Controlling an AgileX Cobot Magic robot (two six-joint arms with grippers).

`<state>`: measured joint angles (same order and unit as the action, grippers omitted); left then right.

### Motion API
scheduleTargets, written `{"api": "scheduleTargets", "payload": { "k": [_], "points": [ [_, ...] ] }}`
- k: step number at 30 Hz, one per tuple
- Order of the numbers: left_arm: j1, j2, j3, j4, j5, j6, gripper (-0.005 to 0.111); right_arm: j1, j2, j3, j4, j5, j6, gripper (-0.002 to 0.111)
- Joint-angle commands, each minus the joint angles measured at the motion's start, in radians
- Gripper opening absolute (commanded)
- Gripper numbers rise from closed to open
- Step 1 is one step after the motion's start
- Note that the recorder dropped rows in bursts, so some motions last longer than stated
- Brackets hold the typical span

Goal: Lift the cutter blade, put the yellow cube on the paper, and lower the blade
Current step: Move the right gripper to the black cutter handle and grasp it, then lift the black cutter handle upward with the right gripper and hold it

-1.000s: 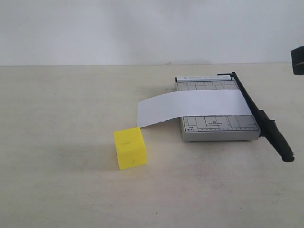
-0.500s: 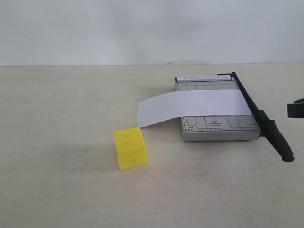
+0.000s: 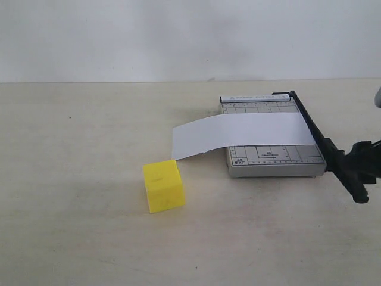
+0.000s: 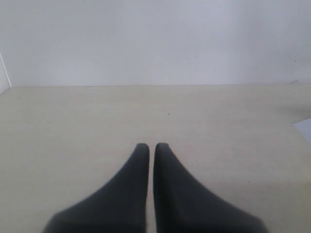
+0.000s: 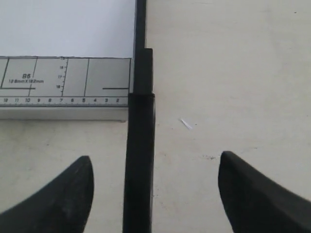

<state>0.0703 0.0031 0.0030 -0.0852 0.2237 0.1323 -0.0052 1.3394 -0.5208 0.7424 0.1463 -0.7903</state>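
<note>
The cutter blade (image 3: 326,145) lies down along the right side of the grey cutter base (image 3: 274,159). Its thick handle (image 3: 352,180) sticks out past the base's front. The paper (image 3: 244,133) lies across the base, one curled end hanging off to the left. On the table left of the base sits the yellow cube (image 3: 162,185), clear of the paper. My right gripper (image 3: 363,162) is open and straddles the blade handle (image 5: 139,160) without touching it; its fingers (image 5: 65,196) stand either side, gripper centre (image 5: 155,158). My left gripper (image 4: 151,145) is shut on nothing above bare table and is out of the exterior view.
The beige table (image 3: 89,131) runs back to a white wall. A white paper corner (image 4: 304,129) shows at the edge of the left wrist view. The base's ruler markings (image 5: 48,82) lie beside the blade.
My right gripper has come down from the upper right edge of the exterior view to the blade handle. Cube, paper and blade have not moved.
</note>
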Motion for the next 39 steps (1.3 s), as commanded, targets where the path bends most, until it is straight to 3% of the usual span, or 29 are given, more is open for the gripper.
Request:
{"api": "scheduleTargets", "payload": {
  "k": [1, 8, 15, 18, 39],
  "points": [
    [-0.005, -0.003, -0.003, 0.0, -0.014, -0.012, 0.004, 0.052, 0.075, -0.001, 0.007, -0.026, 0.003, 0.069],
    [-0.005, -0.003, -0.003, 0.0, -0.014, -0.012, 0.004, 0.065, 0.115, -0.001, 0.007, -0.044, 0.003, 0.064],
    [-0.005, -0.003, -0.003, 0.0, -0.014, -0.012, 0.004, 0.065, 0.148, -0.001, 0.007, -0.045, -0.004, 0.025],
    [-0.005, -0.003, -0.003, 0.0, -0.014, -0.012, 0.004, 0.065, 0.148, -0.001, 0.007, -0.045, -0.004, 0.0],
    [-0.005, -0.003, -0.003, 0.0, -0.014, -0.012, 0.004, 0.065, -0.135, -0.05, 0.007, -0.158, 0.023, 0.0]
  ]
}}
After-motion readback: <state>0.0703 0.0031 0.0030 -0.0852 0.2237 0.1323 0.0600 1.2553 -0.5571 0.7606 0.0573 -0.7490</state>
